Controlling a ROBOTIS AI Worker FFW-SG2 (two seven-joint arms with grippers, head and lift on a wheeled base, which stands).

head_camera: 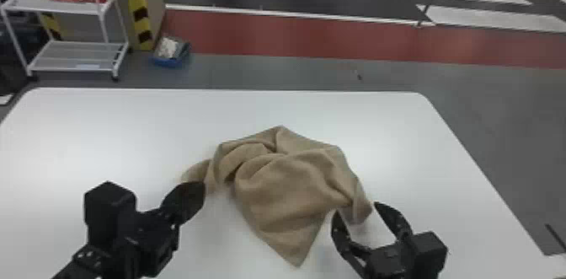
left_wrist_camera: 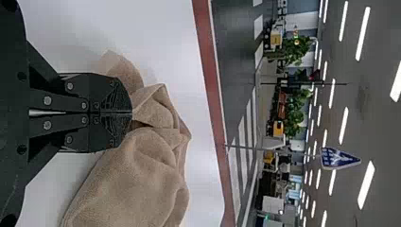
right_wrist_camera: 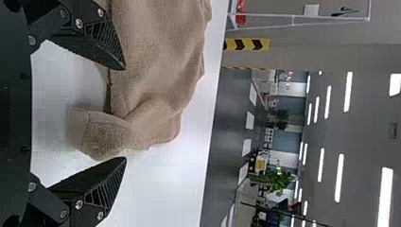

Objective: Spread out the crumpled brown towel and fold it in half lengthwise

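Head view: whitish stuff (head_camera: 167,47) inside a blue bin (head_camera: 165,63)

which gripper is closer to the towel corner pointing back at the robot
Right. The right gripper is just beyond that corner, to its right; the left gripper is farther off, at the left end of the towel.
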